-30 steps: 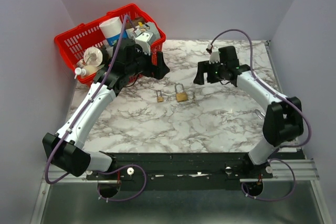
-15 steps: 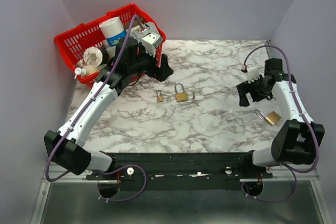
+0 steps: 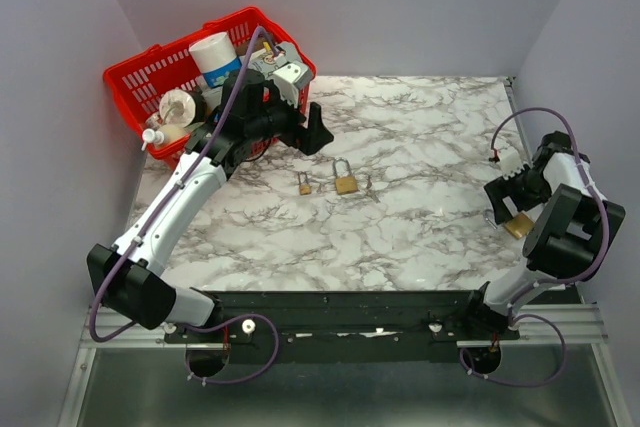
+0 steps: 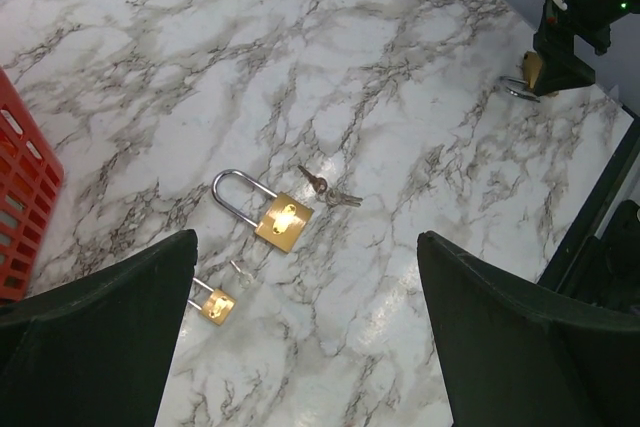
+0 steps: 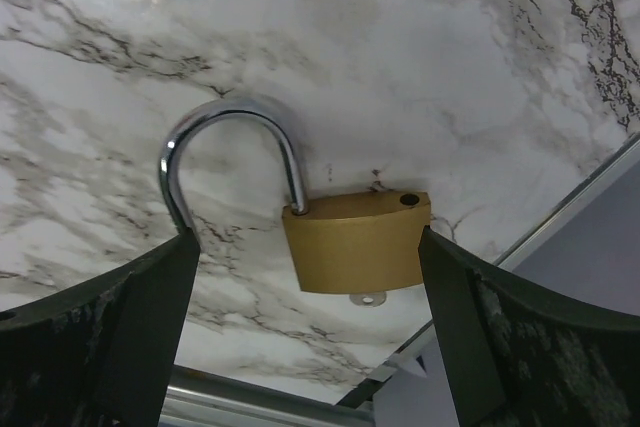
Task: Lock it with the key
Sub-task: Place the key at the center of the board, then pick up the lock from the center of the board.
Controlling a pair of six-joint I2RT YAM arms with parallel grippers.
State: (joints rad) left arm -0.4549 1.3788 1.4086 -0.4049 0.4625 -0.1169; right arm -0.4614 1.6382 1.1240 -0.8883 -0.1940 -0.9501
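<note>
A large brass padlock [image 5: 355,242] with its shackle swung open lies near the table's right edge, a key head [image 5: 367,298] poking out under its body. My right gripper [image 5: 300,277] is open, its jaws either side of the padlock; the padlock shows as a bit of brass [image 3: 519,226] in the top view. A medium padlock [image 4: 280,219] with keys [image 4: 328,191] beside it and a small padlock [image 4: 216,304] lie mid-table. My left gripper [image 4: 300,347] is open and empty above them, near the basket.
A red basket [image 3: 135,77] full of bottles and boxes stands at the back left. The table's right edge with a metal rail [image 5: 250,402] runs just past the large padlock. Walls close in on both sides.
My right arm has swung from the middle of the table to the right edge and come down over the large padlock. My left arm has shifted slightly.
</note>
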